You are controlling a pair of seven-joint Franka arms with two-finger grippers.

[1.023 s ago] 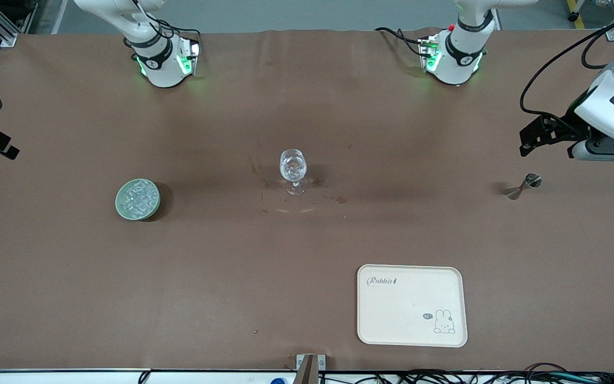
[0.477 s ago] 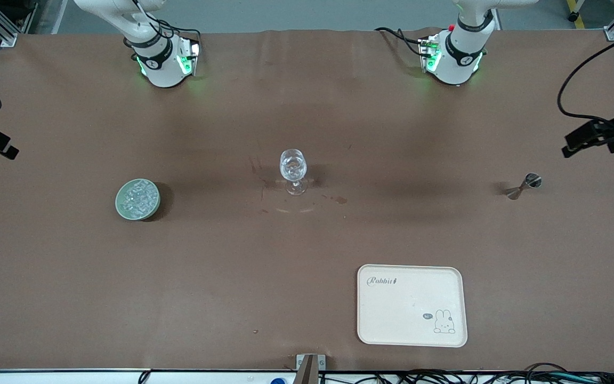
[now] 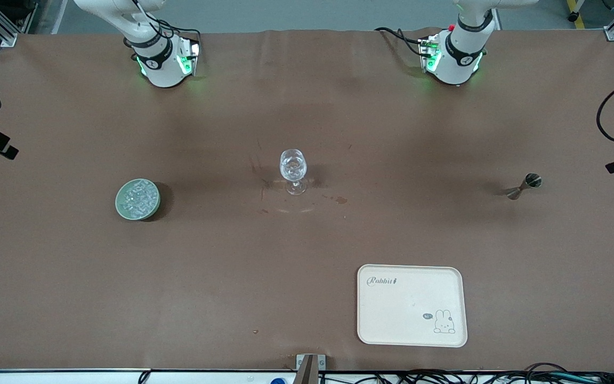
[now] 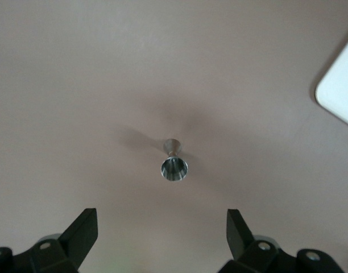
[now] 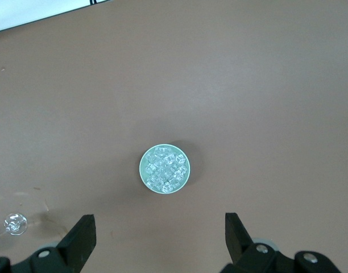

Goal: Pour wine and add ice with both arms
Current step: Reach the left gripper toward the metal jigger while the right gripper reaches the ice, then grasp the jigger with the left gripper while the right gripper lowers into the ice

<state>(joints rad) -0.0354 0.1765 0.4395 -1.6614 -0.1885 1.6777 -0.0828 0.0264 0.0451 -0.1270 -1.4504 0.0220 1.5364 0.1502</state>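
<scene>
A wide brown table (image 3: pixel 307 250) fills the scene, with the white bases of two robot arms standing along its farthest edge from the front camera: the right arm (image 3: pixel 150 48) at one end and the left arm (image 3: pixel 461 48) at the other. A cream tray (image 3: pixel 412 305) with a small rabbit drawing lies near the table edge closest to the front camera, toward the left arm's end, and nothing rests on it. A round pale green bowl (image 3: pixel 137 199) sits toward the right arm's end, and it is heaped with the ice (image 3: pixel 138 196), small clear cubes that glisten white. Near the middle of the table a stemmed glass (image 3: pixel 293 172) stands upright, well apart from the bowl and from the tray. Toward the left arm's end stands a small metal measuring cup (image 3: pixel 524 186), shaped like two cones joined at their points, upright with its open mouth upward. The right gripper (image 5: pixel 160 233) hangs high over the bowl of ice, its two black fingers spread wide apart and holding nothing. The left gripper (image 4: pixel 162 230) hangs high over the measuring cup, its fingers likewise spread wide and empty. In the front view only a dark tip of the left gripper shows at the picture's edge.
</scene>
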